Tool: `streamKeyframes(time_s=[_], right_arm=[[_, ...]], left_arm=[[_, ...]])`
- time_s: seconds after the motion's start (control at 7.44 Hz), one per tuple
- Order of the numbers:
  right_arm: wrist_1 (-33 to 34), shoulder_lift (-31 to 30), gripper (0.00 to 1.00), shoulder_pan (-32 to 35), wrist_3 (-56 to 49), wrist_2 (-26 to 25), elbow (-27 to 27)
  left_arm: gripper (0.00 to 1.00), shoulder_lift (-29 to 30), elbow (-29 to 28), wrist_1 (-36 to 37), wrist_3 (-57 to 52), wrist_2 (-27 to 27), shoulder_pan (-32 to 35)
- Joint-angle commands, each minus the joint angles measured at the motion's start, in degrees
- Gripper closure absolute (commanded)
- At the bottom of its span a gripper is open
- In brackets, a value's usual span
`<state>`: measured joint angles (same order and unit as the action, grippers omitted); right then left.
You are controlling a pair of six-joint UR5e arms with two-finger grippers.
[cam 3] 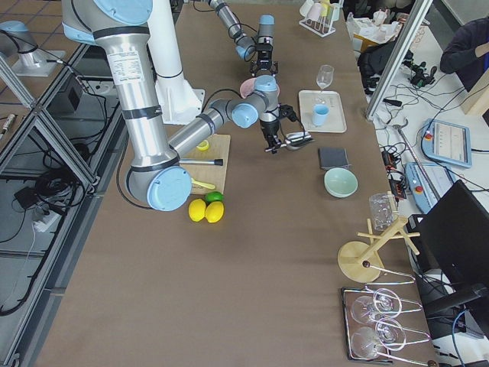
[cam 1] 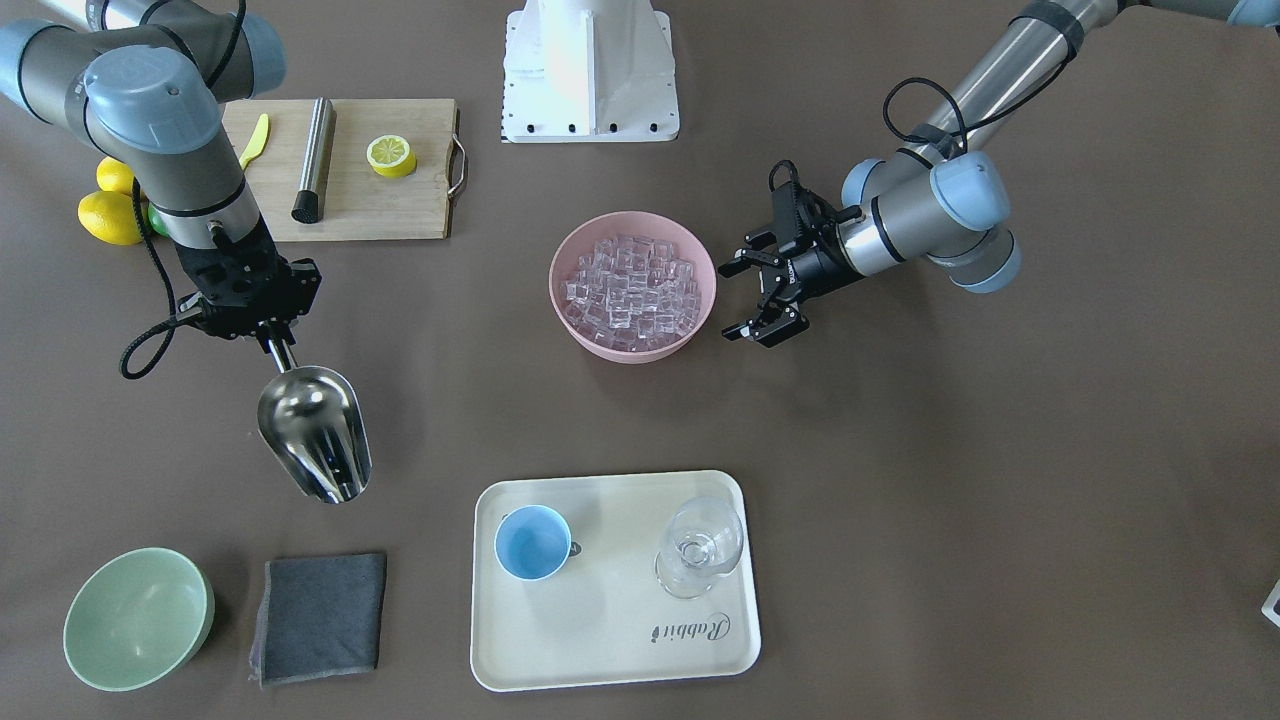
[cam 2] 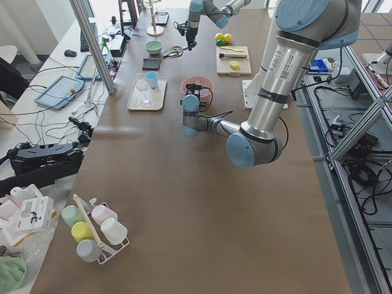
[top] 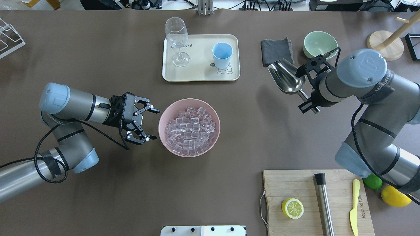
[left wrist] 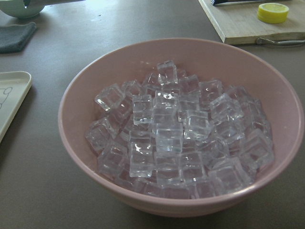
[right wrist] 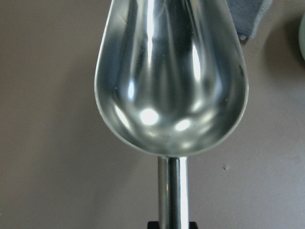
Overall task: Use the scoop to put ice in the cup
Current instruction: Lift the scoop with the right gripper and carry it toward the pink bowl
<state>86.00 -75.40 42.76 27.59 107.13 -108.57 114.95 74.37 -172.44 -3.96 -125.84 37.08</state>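
The right gripper (cam 1: 268, 335) is clamping the thin handle of the shiny stainless-steel scoop (cam 1: 312, 430). The scoop's empty trough is facing upward near the folded grey cloth (cam 1: 320, 618). The left gripper (cam 1: 737, 303) is holding its jaws spread wide just beside the pink round bowl (cam 1: 562, 305), which is containing the heaped clear ice cubes (cam 1: 632, 285). The small light-blue cup (cam 1: 532, 541) is standing upright on the cream tray (cam 1: 610, 650), near the clear stemmed glass (cam 1: 700, 548).

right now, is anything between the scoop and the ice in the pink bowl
Nothing visible does. Only bare table lies between the scoop, held in the right gripper, and the ice in the pink bowl. The open left gripper is on the bowl's far side.
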Motion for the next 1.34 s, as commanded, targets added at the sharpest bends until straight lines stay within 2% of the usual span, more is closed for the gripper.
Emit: streamKeyframes(time_s=[0.0, 0.13, 0.4, 0.67, 0.81, 1.08, 1.21], right_arm=[[0.3, 1.3, 1.0, 0.5, -20.1, 0.3, -0.1], [3.0, 3.1, 1.0, 0.5, -20.5, 0.7, 1.4], [3.4, 3.9, 1.0, 3.8, -23.1, 4.5, 0.1], [3.9, 3.9, 1.0, 5.6, -24.8, 6.1, -1.4], [4.3, 6.0, 1.0, 5.7, -27.0, 6.9, -1.3], [14.1, 13.0, 1.0, 5.6, -33.6, 10.7, -1.4], [14.6, 13.2, 1.0, 5.4, -35.8, 10.7, -1.7]], left_arm=[[0.02, 0.3, 0.1, -0.2, 1.0, 0.1, 0.0], [0.02, 0.2, 0.1, -1.5, 5.8, 0.1, 0.0], [0.02, -0.3, -0.1, -1.6, 7.1, 0.2, 0.0], [0.02, -0.3, -0.8, -2.8, 7.3, 4.1, -1.1], [0.02, -0.4, -0.9, -3.0, 7.2, 4.4, -1.3], [0.02, -0.5, -3.5, -7.7, 7.1, 4.4, -1.5], [0.02, -0.5, -3.9, -7.8, 7.1, 4.4, -1.5]])
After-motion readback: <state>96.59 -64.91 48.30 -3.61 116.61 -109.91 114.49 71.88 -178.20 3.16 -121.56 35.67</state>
